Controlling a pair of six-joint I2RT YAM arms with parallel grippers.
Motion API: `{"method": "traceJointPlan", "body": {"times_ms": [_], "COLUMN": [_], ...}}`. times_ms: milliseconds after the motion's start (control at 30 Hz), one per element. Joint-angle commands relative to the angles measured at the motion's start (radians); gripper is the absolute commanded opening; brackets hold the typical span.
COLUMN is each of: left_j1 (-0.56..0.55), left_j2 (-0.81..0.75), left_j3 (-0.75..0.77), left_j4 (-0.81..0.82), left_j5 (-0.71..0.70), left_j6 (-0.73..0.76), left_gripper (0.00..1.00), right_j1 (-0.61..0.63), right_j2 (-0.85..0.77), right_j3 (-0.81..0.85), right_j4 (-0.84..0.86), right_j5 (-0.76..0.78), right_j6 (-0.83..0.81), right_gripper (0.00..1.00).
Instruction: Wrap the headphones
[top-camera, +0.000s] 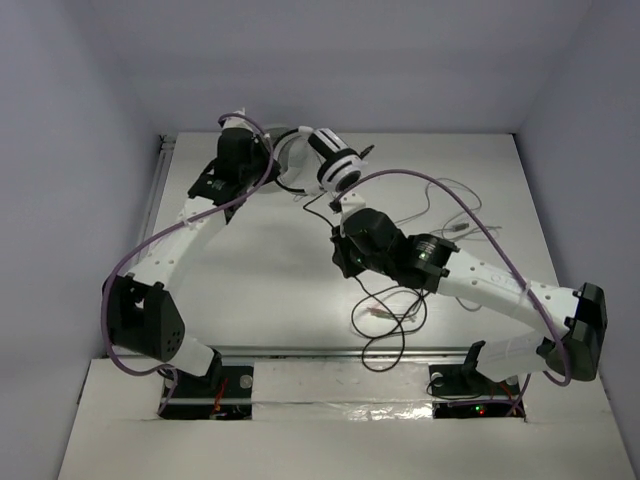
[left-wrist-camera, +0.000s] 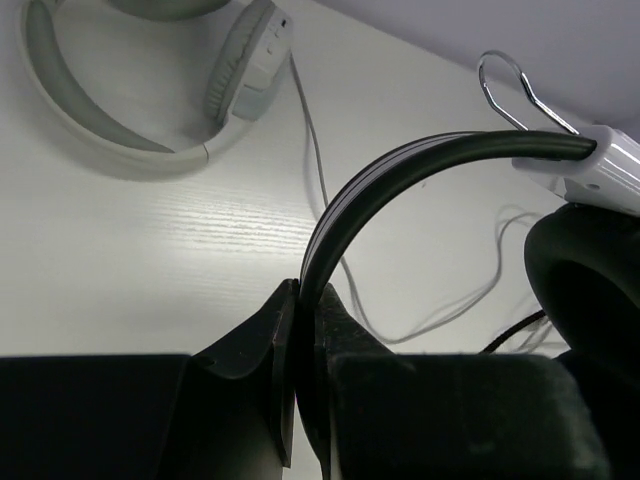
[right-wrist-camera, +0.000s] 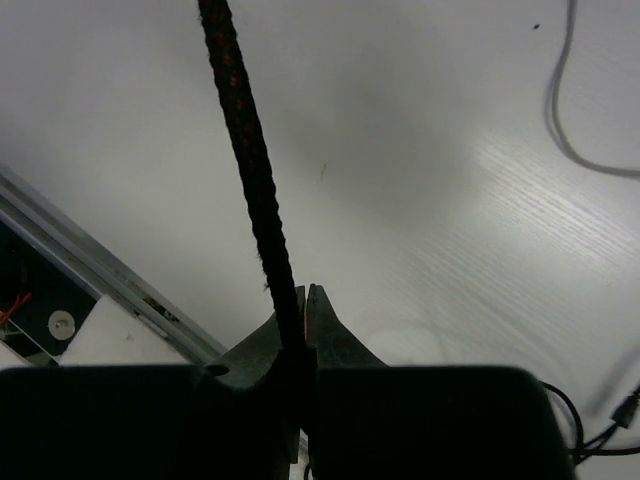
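Observation:
The black-and-white headphones (top-camera: 334, 163) are held up at the back middle of the table. My left gripper (top-camera: 268, 162) is shut on their black headband (left-wrist-camera: 400, 170), which rises from between the jaws (left-wrist-camera: 305, 300); a black ear pad (left-wrist-camera: 590, 290) sits at the right. My right gripper (top-camera: 343, 216) is shut on the thin black braided cable (right-wrist-camera: 245, 150), which runs straight up from its jaws (right-wrist-camera: 305, 300). The rest of the cable lies in loose loops (top-camera: 390, 315) near the front, with coloured plugs in them.
A pale grey-white headset (left-wrist-camera: 150, 100) lies on the table behind my left gripper, its light grey cable (left-wrist-camera: 330, 200) trailing right (top-camera: 450, 215). A metal rail (top-camera: 350, 352) runs along the table's near edge. White walls enclose the table.

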Motion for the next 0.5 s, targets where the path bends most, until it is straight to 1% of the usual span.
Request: {"method": "traceJointPlan", "body": {"times_ms": [0,67,233,333,433,467], "left_j1": [-0.085,-0.12,-0.152,-0.175,-0.176,-0.176], "left_j2": [-0.001,0.01,0.0,-0.013,-0.01,-0.009], "left_j3": [0.035,0.018,-0.02,-0.003,0.05,0.084], "left_j4": [0.036,0.029,0.032,-0.008,-0.08,-0.103], "left_j5": [-0.123,-0.131,-0.059,-0.067,-0.036,-0.018], "left_j6": [0.056,0.073,0.137,0.179,0.274,0.33], "left_gripper": [0.0,0.0,0.0,0.0,0.0,0.0], "right_j1": [0.032,0.032,0.032,0.032,0.032,0.032], "right_j2": [-0.031,-0.039,-0.045,-0.044,-0.062,-0.064], "right_j3": [0.13,0.171,0.233,0.265,0.283,0.288], "right_j4": [-0.158,-0.207,-0.277,-0.322,-0.334,-0.334], "right_j5": [0.135,0.173,0.239,0.279,0.319,0.339], "right_j6": [-0.057,-0.08,-0.129,-0.143,-0.16,-0.164], "right_gripper": [0.0,0.0,0.0,0.0,0.0,0.0]}}
